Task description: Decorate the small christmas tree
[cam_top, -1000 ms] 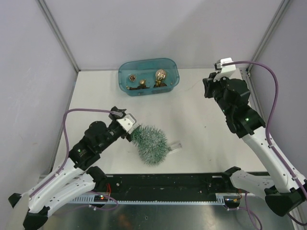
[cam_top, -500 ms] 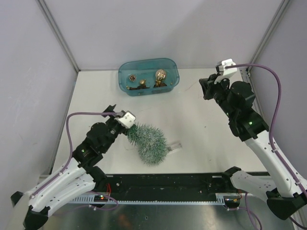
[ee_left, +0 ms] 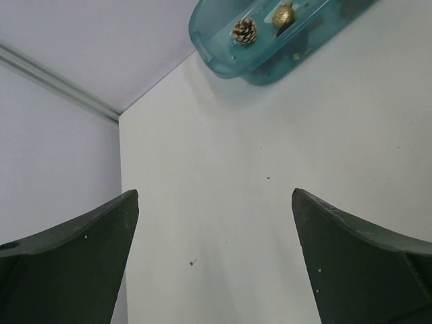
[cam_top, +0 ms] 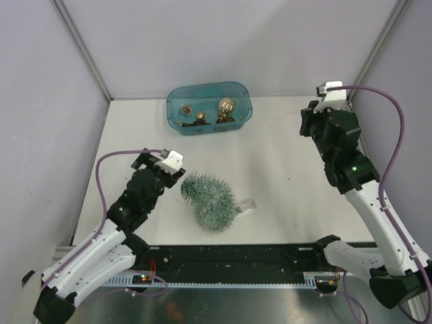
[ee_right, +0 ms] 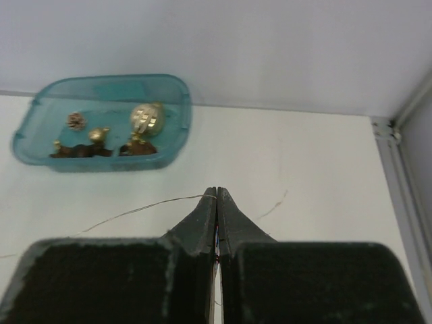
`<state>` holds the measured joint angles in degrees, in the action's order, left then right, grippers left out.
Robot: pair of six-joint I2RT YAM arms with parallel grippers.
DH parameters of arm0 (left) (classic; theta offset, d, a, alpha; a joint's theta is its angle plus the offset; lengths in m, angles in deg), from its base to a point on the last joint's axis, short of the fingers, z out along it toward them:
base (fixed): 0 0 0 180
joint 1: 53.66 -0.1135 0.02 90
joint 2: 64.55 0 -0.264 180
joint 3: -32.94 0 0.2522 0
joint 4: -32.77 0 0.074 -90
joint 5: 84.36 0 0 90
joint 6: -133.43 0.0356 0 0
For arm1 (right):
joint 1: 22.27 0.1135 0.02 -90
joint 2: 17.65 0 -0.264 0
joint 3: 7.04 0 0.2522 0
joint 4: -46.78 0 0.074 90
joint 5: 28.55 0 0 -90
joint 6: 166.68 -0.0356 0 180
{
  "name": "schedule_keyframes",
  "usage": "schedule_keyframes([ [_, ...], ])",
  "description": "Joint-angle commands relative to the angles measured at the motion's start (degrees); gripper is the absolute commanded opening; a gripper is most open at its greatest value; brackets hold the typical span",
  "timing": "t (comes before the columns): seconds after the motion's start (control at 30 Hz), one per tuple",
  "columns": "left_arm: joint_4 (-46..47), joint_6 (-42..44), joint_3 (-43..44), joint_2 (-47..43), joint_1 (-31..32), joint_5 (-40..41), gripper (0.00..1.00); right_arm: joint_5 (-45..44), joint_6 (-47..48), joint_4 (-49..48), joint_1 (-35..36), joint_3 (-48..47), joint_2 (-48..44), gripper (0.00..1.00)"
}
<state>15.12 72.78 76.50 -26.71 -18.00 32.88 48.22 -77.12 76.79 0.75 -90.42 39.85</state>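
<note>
Locating tree: the small christmas tree (cam_top: 210,201) lies on its side at centre-low in the overhead frame, narrow tip toward the upper left, wide end toward the lower right.
Tree vs left jaws: the left gripper (cam_top: 165,172) sits just up-left of the tip. I read it as near but not touching, and nothing is between the fingers.
Left jaws: spread fully wide, released.
Tree vs right jaws: the right gripper (ee_right: 217,192) is at the far right of the overhead frame, well apart from the tree.
Right jaws: clenched, tips pressed together.
Wire: a thin wire (ee_right: 135,210) hangs in the air from the closed tips.
Tub: the teal tub (cam_top: 209,94) sits top centre, against the back wall.
Overhead only: the tree, both arms, and a small clear piece (cam_top: 246,206) just beside the tree's right side.
Left wrist only: bare table (ee_left: 223,223) between the fingers.
Right wrist only: the wire, and a close view of a gold ball (ee_right: 147,118) in the tub at the upper left.
</note>
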Motion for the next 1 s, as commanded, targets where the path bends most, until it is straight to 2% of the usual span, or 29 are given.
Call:
schedule_keyframes([
  [0.0, 2.1, -4.3, 3.7, 0.3, -3.3, 1.5, 1.0, -8.9, -1.3, 3.3, -3.1, -0.2, 2.9, 0.0],
  [0.17, 0.2, -10.1, 6.0, -2.2, -6.9, -1.4, 1.0, -17.5, -4.2, 7.8, -7.0, -0.2, 3.9, 0.0],
  [0.33, -2.7, -15.4, 7.2, -6.8, -7.3, -7.8, 1.0, -19.0, -8.5, 15.7, -7.8, -0.2, 1.7, 0.0],
  [0.53, -8.3, -15.6, 4.4, -14.7, -7.4, -24.0, 1.0, -15.3, -14.0, 33.3, -7.1, 0.5, -1.5, 0.0],
  [0.6, -10.1, -13.3, 3.0, -18.5, -7.4, -33.7, 1.0, -14.0, -15.1, 37.4, -5.8, 1.0, -2.8, 0.0],
  [0.77, -16.7, -4.9, 1.2, -24.3, -7.4, -52.4, 1.0, -11.6, -20.0, 44.9, 1.7, 2.6, -5.3, 0.0],
  [0.97, -20.0, 4.1, 0.2, -23.0, -7.3, -59.5, 1.0, -10.8, -30.7, 53.9, 17.0, 2.6, -4.7, 0.0],
])
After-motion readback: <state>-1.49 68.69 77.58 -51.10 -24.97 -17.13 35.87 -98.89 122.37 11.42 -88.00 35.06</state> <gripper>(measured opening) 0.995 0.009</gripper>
